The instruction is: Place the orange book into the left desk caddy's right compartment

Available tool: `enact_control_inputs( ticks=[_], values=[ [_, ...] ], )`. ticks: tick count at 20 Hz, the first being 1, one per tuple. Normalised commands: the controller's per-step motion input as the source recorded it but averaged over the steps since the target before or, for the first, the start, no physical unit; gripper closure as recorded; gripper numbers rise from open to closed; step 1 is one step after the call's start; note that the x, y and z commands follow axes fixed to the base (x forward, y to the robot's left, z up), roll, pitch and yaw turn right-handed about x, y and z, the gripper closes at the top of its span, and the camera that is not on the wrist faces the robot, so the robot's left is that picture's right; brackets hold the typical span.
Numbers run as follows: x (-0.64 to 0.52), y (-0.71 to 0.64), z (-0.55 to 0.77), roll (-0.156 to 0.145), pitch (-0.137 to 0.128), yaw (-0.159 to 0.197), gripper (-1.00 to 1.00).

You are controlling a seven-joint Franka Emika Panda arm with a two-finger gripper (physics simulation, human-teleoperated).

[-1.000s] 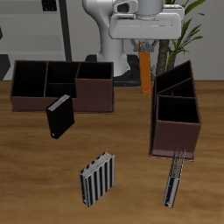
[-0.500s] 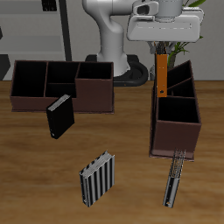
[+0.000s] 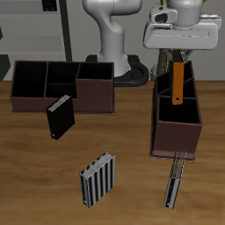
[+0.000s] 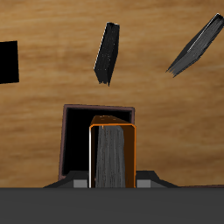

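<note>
The orange book (image 3: 178, 81) hangs upright, spine edge showing, with my gripper (image 3: 178, 58) shut on its upper end. It is held over the left desk caddy (image 3: 176, 139), a maroon-brown box seen narrow-end-on. Its lower end is just above the rim where the smaller compartments meet the large right compartment (image 3: 180, 113). In the wrist view the orange book (image 4: 112, 153) fills the space between the jaws. A dark square opening of the caddy (image 4: 66, 140) lies beneath and beside it.
A second caddy (image 3: 61, 85) stands broadside across the table. A black book (image 3: 60, 116) stands in front of it and a grey-striped ribbed book (image 3: 97, 179) is nearer the front edge. A dark narrow object (image 3: 175, 180) lies just in front of the left desk caddy.
My gripper has carried the orange book sideways, from the gap between the two caddies to a spot above the left desk caddy. Nothing else has moved.
</note>
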Motion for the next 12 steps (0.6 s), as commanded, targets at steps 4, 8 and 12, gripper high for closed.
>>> enact_control_inputs(
  ticks=[4,8,12],
  values=[
    [0.06,0.15,-0.15,0.029,0.01,-0.006,1.0],
    [0.1,0.03,-0.16,0.008,0.021,0.006,1.0],
    [0.09,-0.04,-0.16,-0.008,0.02,-0.02,1.0]
  ],
)
